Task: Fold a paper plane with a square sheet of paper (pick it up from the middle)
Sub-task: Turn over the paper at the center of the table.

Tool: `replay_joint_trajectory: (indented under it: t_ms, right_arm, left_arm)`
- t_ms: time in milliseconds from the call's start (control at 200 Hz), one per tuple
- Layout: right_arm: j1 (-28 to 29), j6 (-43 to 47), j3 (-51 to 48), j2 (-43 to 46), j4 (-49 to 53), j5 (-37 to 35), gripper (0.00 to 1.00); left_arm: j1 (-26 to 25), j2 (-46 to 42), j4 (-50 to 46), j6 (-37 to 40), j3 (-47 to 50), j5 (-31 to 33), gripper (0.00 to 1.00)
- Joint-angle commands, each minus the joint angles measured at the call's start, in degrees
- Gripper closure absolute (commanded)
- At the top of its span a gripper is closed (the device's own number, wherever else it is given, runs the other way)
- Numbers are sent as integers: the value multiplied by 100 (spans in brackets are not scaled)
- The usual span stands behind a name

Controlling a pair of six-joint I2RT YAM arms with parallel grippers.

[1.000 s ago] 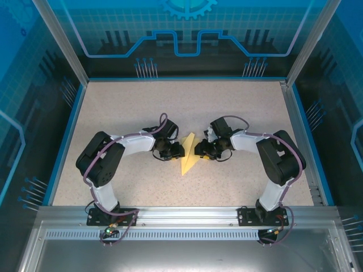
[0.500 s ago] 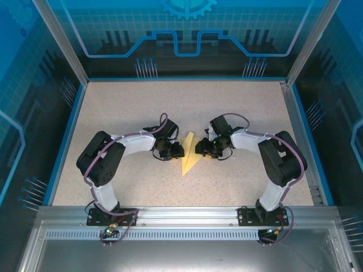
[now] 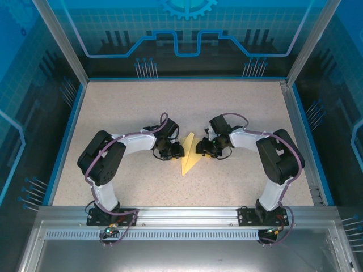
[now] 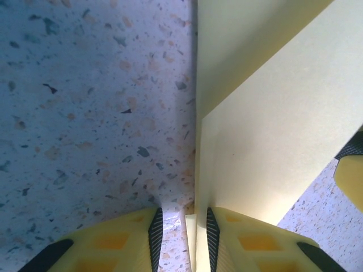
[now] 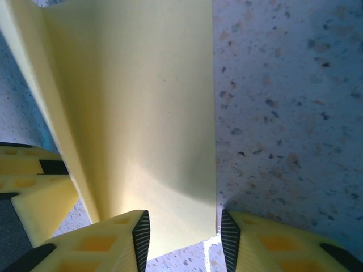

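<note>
The pale-yellow sheet of paper [image 3: 189, 156], folded into a slim pointed paper plane shape, lies mid-table with its tip toward the front. My left gripper [image 3: 177, 151] is at its left side. In the left wrist view [image 4: 181, 226] the jaws stand apart around an upright folded edge of the paper [image 4: 272, 124]. That edge sits by the right pad, with a gap to the left pad. My right gripper [image 3: 198, 149] is at the paper's right side. Seen from the right wrist [image 5: 184, 232], it is open over the flat wing [image 5: 147, 113], whose edge sits just inside the right pad.
The speckled tabletop [image 3: 130, 107] is bounded by blue rails and glass walls. A finger of the right gripper [image 4: 351, 170] shows across the paper, and a finger of the left gripper [image 5: 28, 187] shows beyond the fold. Both arms curve in from the near edge.
The right gripper has shifted very slightly toward the back. The left gripper and the paper stay where they were.
</note>
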State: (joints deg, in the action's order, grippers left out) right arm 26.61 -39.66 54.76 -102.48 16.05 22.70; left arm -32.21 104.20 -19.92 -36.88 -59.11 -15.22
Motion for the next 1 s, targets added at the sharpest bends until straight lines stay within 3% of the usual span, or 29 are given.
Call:
replay_joint_trajectory:
  t_ms: [0, 200, 420, 995]
  right_arm:
    - [134, -119, -27, -180, -311, 436, 61]
    - [134, -207, -59, -242, -432, 501, 62]
    - [95, -382, -311, -30, -975, 638, 51]
    - [19, -1268, -1173, 257, -1553, 1011, 51]
  left_arm:
    - [-161, 241, 23, 172, -100, -271, 70]
    - [-189, 285, -3, 168, -118, -262, 70]
    - [-195, 232, -31, 163, -92, -201, 71]
    - [-190, 179, -15, 75, -11, -104, 72]
